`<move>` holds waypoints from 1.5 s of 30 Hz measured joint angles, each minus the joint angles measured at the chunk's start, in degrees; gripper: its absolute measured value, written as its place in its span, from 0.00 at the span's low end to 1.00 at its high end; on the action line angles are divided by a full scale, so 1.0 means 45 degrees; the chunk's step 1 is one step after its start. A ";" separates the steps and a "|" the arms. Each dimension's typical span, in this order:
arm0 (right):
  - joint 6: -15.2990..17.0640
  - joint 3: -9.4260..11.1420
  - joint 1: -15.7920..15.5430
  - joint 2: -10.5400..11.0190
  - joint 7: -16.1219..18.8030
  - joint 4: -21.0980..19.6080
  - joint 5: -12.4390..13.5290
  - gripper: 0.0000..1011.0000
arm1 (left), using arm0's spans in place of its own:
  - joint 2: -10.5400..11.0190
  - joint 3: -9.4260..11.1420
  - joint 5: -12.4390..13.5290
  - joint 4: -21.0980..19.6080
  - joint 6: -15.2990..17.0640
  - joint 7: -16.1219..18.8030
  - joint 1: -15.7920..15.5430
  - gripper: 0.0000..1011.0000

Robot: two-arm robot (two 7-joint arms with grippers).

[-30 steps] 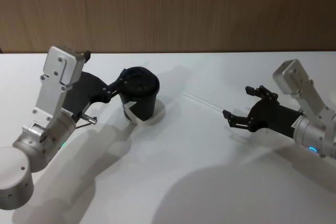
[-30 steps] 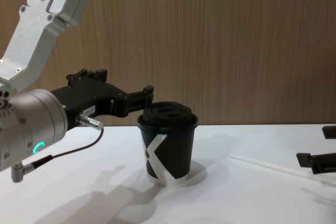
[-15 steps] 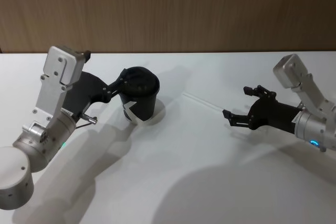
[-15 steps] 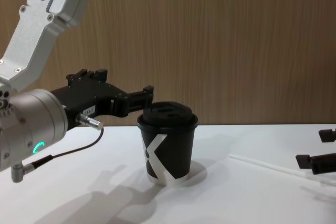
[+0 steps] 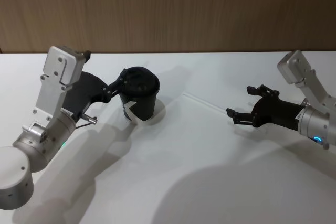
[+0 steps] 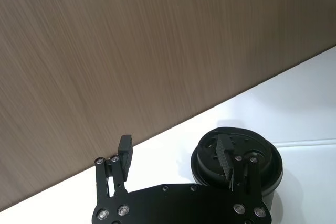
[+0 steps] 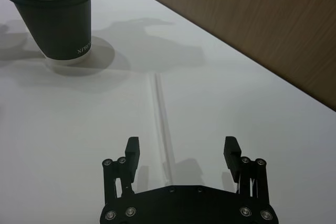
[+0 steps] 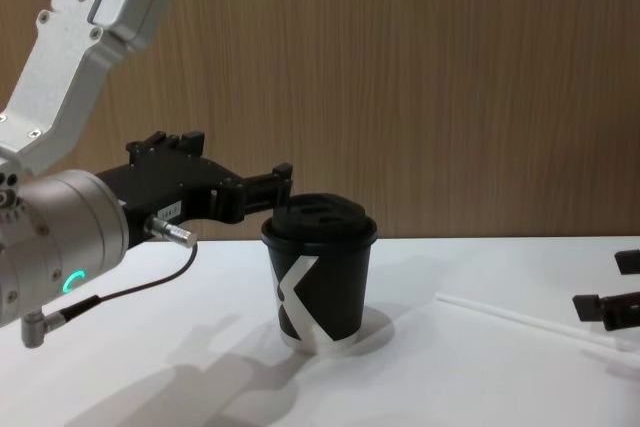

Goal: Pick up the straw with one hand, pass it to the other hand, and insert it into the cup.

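The cup (image 5: 139,95) is standing upright on the white table (image 5: 173,171), black with its domed lid on and the big white K facing the chest view. The left gripper (image 6: 175,145), the one with the fat silver wrist and green ring light, sits right up against the cup's left side, at lid height. Its fingers are spread apart with nothing held. From the left wrist view one finger (image 6: 227,156) crosses over the lid and the other (image 6: 125,148) is off to the side, clear of the cup. Can't tell if that first finger actually touches the lid.

The straw (image 5: 205,102) is lying flat on the table off to the cup's right, apart from it, with one end pointing back toward the cup. The right gripper (image 5: 240,100), the one with the blue ring light, is at the straw's end farthest from the cup, low over the table, fingers wide apart and empty. In the right wrist view the straw runs in between the two fingers, nearer one of them.
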 joint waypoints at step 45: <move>0.0274 -0.0949 0.0741 0.0068 0.0284 0.1041 0.0152 0.99 | 0.0000 -0.0001 0.0000 0.0001 0.0000 0.0000 0.0000 0.99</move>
